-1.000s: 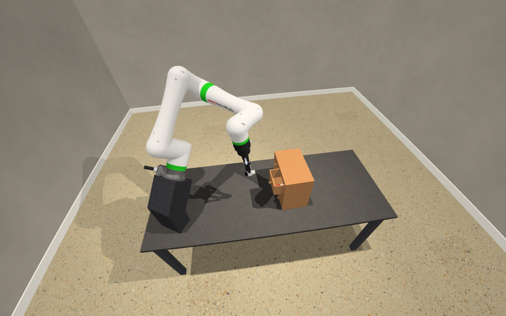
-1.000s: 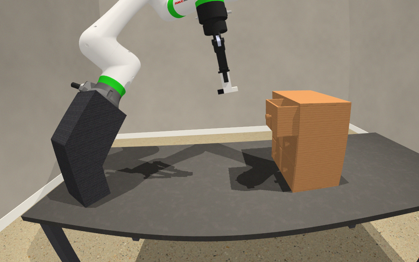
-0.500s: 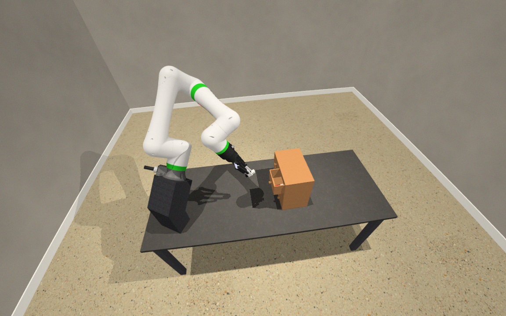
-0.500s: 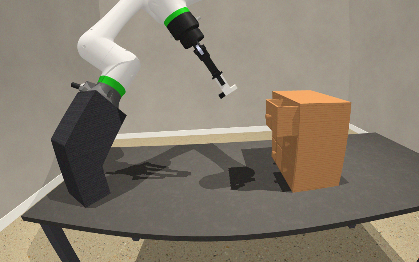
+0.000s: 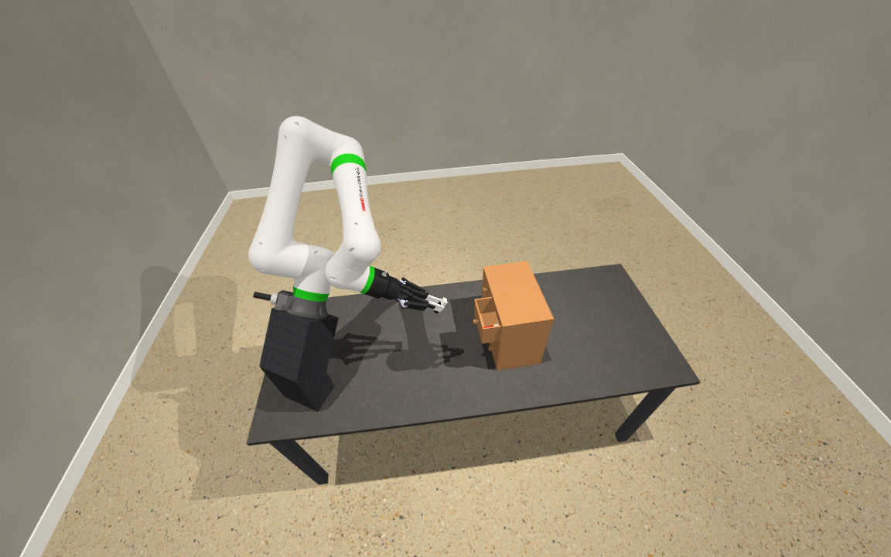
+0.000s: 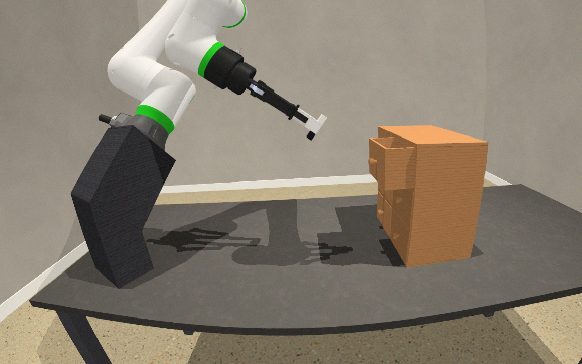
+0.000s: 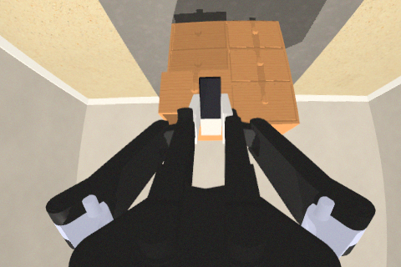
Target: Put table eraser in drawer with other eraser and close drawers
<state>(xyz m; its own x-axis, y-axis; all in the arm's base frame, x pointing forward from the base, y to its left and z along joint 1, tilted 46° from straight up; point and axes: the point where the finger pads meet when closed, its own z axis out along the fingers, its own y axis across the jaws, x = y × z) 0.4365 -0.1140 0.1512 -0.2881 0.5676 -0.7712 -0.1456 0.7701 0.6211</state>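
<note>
My gripper [image 5: 438, 304] [image 6: 313, 123] [image 7: 210, 105] is shut on an eraser [image 6: 310, 135] [image 7: 210, 98] with a black part and a white end. It holds the eraser in the air in front of the chest, at about the height of its top, with the fingers slanting down toward it. The orange wooden chest [image 5: 524, 294] [image 6: 446, 194] [image 7: 263, 62] stands upright. One top drawer [image 5: 488, 333] [image 6: 399, 167] [image 7: 177, 92] is pulled part way out. A small red and white thing [image 5: 491, 326] shows inside it; its kind is too small to tell. The other drawers look pushed in.
The dark table [image 5: 608, 332] [image 6: 284, 294] bears the chest and the arm's black pedestal [image 5: 296, 360] [image 6: 112, 203]. Shadows of the arm and gripper fall between them. The open drawer's knob [image 6: 373, 162] sticks out toward the arm.
</note>
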